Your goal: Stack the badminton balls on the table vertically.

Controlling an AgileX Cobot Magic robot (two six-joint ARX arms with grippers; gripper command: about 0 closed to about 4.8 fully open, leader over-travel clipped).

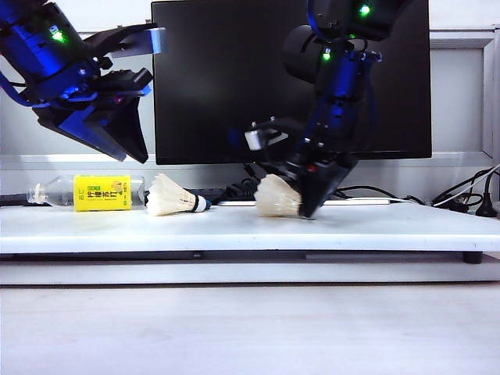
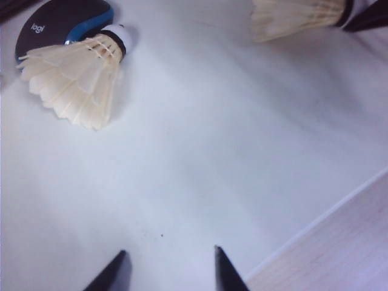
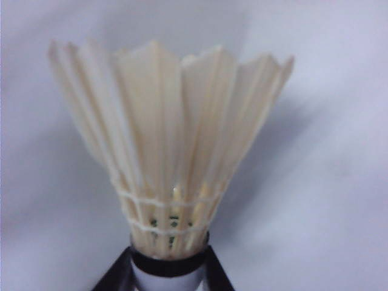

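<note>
Exterior view: the black monitor (image 1: 291, 78) served as the landmark. The right gripper (image 1: 308, 199) sat low in front of the monitor's lower edge, tilted, clenched on the cork end of one shuttlecock (image 1: 275, 197); its skirt pointed away from the gripper, toward the monitor's left side, at or just above the white table (image 1: 250, 230). The second shuttlecock (image 1: 173, 196) lay on its side just below the monitor's lower-left corner, next to a bottle with a yellow label (image 1: 90, 192). The left gripper (image 1: 129, 129) hung above the table off the monitor's left edge, holding nothing.

Left wrist view: the left gripper (image 2: 170, 267) showed two dark fingertips apart with only bare table between them, so it was released. The lying shuttlecock (image 2: 76, 79) rested well clear of those tips, its cork end against a blue mouse (image 2: 57, 21). The held shuttlecock (image 2: 297, 17) appeared at the frame edge.

Right wrist view: both jaws clamped the dark-banded cork of the held shuttlecock (image 3: 170, 163), feathers fanning straight out from the grip.

Procedure note, as judgement: the step in hand was moving the grasped shuttlecock along the table. It should be turned until its axis lines up with the lying one, then its cork fed into that open skirt. Grip the cork only; pressure on the feathers would likely deform them. The lying shuttlecock may slide, so the left gripper should probably steady it
</note>
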